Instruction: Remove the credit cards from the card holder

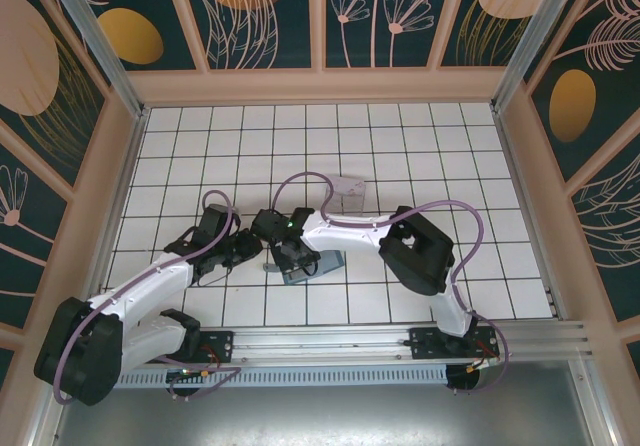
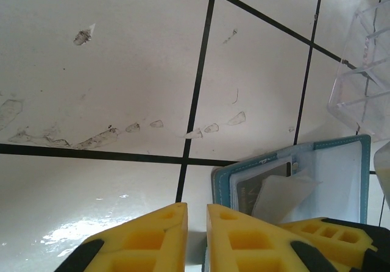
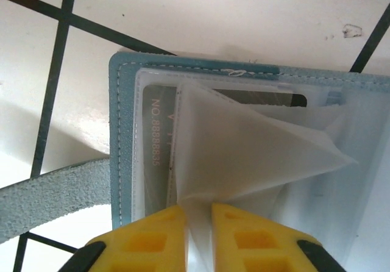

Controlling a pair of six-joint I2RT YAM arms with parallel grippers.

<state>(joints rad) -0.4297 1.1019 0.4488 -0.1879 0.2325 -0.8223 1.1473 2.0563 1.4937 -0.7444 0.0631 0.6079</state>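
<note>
The teal card holder [image 1: 312, 265] lies open on the tiles in front of the arms. In the right wrist view its stitched teal edge [image 3: 122, 132] frames clear sleeves, and a dark credit card [image 3: 155, 156] with printed numbers sits inside one. My right gripper [image 3: 198, 208] is shut on a translucent sleeve page [image 3: 244, 150], which is pulled up into a creased peak. My left gripper [image 2: 196, 206] hovers at the near-left corner of the card holder [image 2: 341, 174], jaws almost together with a thin slit. Whether anything is pinched there I cannot tell. The dark card [image 2: 253, 193] shows here too.
A grey-teal strap [image 3: 55, 193] runs off the holder's left edge. A clear plastic tray [image 2: 362, 71] stands just beyond the holder, also seen as a clear tray [image 1: 348, 188] from above. Both grippers crowd the holder; white tiled floor extends behind, walled on three sides.
</note>
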